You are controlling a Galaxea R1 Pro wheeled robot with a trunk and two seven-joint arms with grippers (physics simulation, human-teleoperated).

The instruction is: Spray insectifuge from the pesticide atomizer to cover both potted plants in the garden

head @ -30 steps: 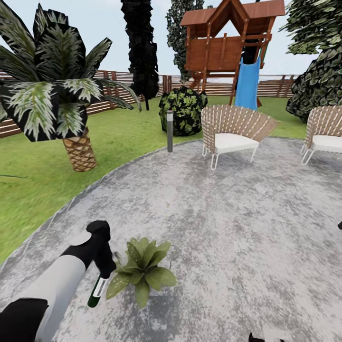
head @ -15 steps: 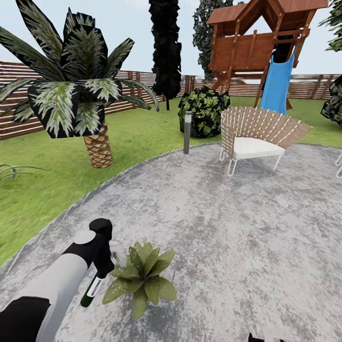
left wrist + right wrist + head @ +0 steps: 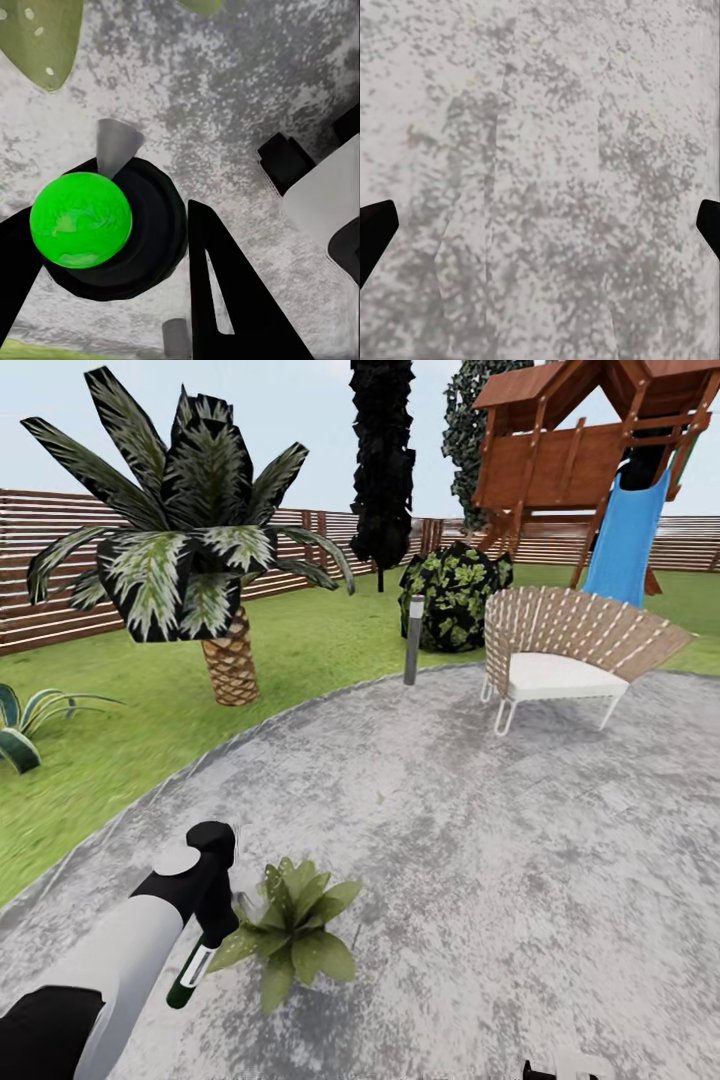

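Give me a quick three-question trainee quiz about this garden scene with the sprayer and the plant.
1. True or false: the left claw is shut on the pesticide atomizer.
2. The potted plant sits on: A) lawn, B) grey patio, C) chair.
3. Fill in: the right claw's fingertips stand wide apart over bare ____.

Key: 1 true; 2 B; 3 patio.

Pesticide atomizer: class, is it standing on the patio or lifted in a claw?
Lifted. The left claw is shut on the pesticide atomizer, which hangs above the patio beside the potted plant.
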